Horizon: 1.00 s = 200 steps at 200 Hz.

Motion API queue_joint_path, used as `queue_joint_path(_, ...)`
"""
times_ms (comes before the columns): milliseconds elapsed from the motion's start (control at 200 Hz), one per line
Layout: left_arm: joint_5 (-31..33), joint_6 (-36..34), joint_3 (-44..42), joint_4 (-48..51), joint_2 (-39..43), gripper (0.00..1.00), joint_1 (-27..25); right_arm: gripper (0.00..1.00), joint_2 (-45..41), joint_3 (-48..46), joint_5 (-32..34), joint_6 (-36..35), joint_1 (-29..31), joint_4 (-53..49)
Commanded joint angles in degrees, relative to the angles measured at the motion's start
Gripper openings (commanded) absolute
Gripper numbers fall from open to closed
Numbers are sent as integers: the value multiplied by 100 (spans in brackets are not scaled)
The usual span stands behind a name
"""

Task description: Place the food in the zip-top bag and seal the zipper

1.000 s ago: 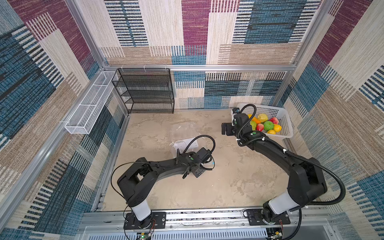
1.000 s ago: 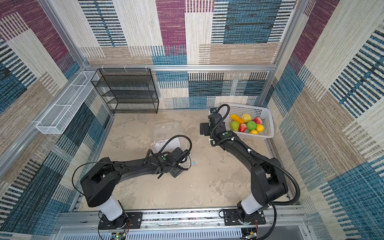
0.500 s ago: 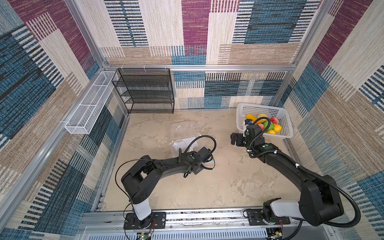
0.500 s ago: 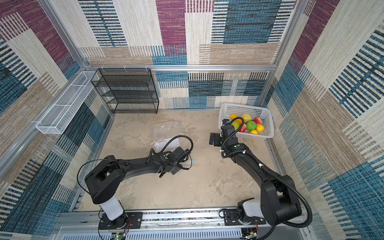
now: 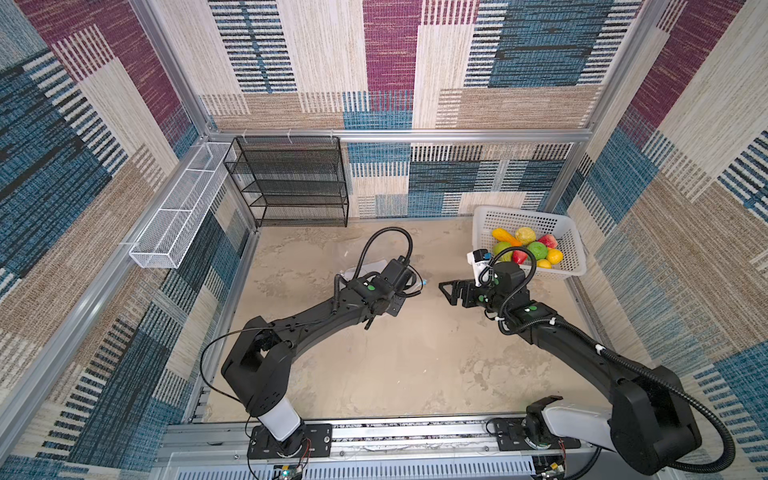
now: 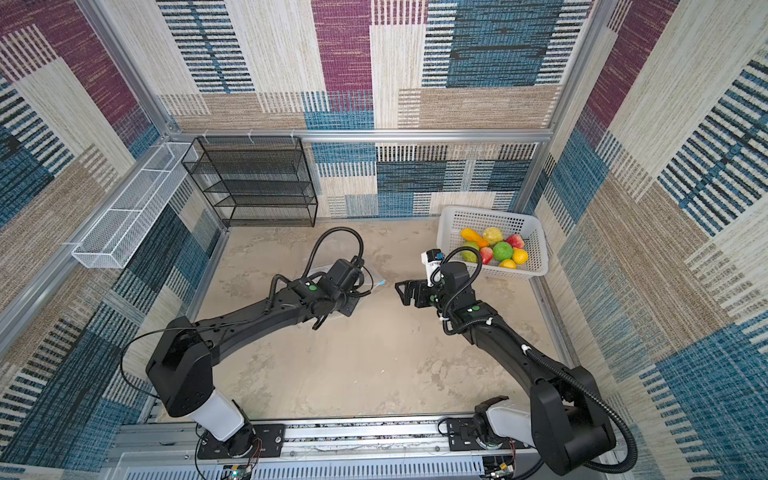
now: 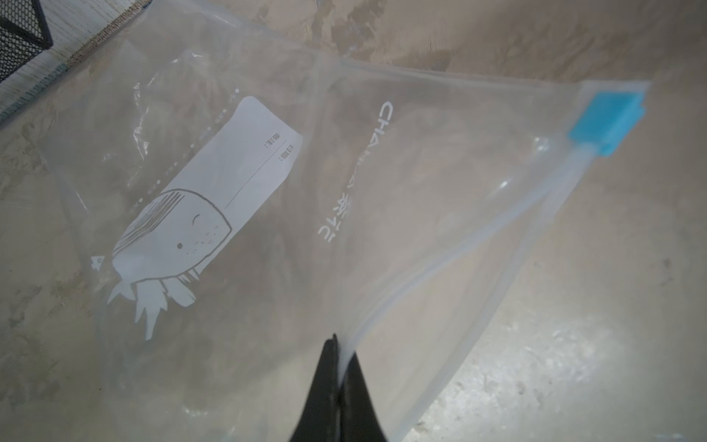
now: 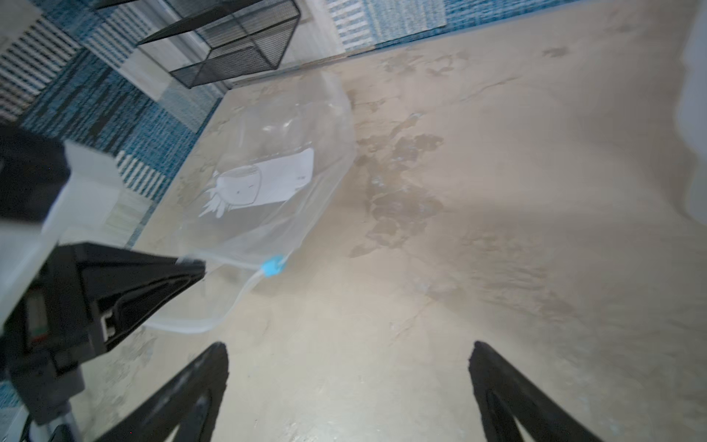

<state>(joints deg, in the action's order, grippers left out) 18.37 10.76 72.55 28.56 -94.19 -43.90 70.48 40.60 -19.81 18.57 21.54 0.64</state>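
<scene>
The right end effector [image 8: 348,344] hangs over the bare worktop [image 8: 497,191], jaws spread wide, holding nothing. Beside it, the left end effector [image 7: 338,346] is pressed together, pinching the zipper [image 7: 459,250] of the clear zip-top bag [image 7: 267,183], which lies mid-worktop with its light-blue slider [image 7: 606,122] at the track's end. Farther back, the food [image 5: 528,251] sits heaped in the white perforated basket [image 5: 523,218] in the far right corner.
</scene>
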Motion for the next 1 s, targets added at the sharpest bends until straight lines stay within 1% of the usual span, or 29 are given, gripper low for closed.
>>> queue_joint_path(0, -573, 1146, 260, 194, 68, 0, 21, 100, -4, -55, -423, 316, 235, 640)
queue_joint_path(125, -676, 1695, 519, 214, 79, 0, 22, 98, 115, -131, -677, 693, 379, 1065)
queue_joint_path(275, -928, 2135, 418, -91, 165, 0, 22, 95, 410, -90, -793, 906, 585, 1426)
queue_joint_path(421, -1128, 2454, 80, -439, 342, 0, 22, 87, 787, 63, -713, 1116, 640, 1590)
queue_joint_path(491, -1169, 2594, -119, -602, 472, 0, 22, 79, 961, 166, -658, 1182, 663, 1614)
queue_joint_path(601, -1211, 2683, -428, -840, 670, 0, 22, 55, 1186, 387, -608, 1184, 706, 1539)
queue_joint_path(756, -1217, 2692, -587, -917, 848, 0, 22, 28, 1398, 519, -473, 1209, 751, 1482)
queue_joint_path(882, -1259, 2659, -657, -1000, 920, 0, 22, 28, 1516, 561, -450, 1276, 772, 1500)
queue_joint_path(997, -1339, 2665, -698, -1072, 927, 0, 22, 32, 1598, 596, -379, 1324, 823, 1510)
